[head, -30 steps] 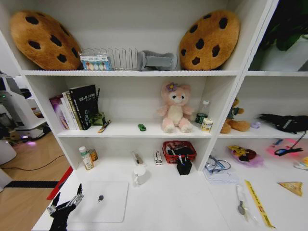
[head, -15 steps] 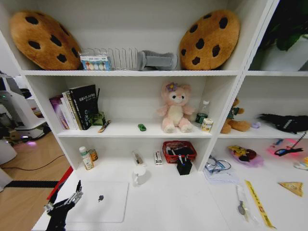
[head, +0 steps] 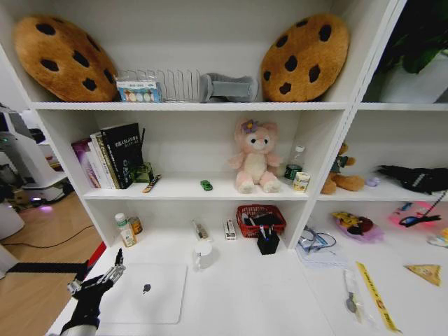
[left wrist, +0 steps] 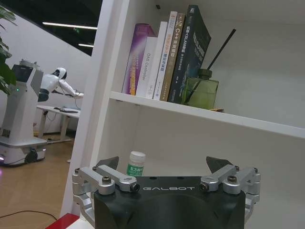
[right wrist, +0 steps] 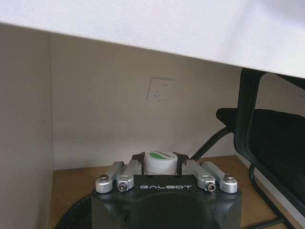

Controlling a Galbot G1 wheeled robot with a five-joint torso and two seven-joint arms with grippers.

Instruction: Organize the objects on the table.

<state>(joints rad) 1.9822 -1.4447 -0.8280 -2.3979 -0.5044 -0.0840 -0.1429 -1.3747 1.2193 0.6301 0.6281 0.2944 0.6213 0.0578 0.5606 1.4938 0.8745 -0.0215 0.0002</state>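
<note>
**Desk layout around the laptop**

The laptop [head: 143, 292] lies flat on the table [head: 245, 301], near its front left corner. The left gripper [head: 98, 281] sits just left of the laptop's left edge. Behind the laptop and to its right stands the mug [head: 202, 255]. Farther right of the laptop, against the back, a basket [head: 260, 218] sits with a pen holder [head: 267, 242] in front of it. Well to the right of the laptop, the ruler [head: 376, 295] lies on the tabletop. On the shelf above and behind the laptop, the toy car [head: 206, 185] rests right of the books [head: 112, 155].
</note>
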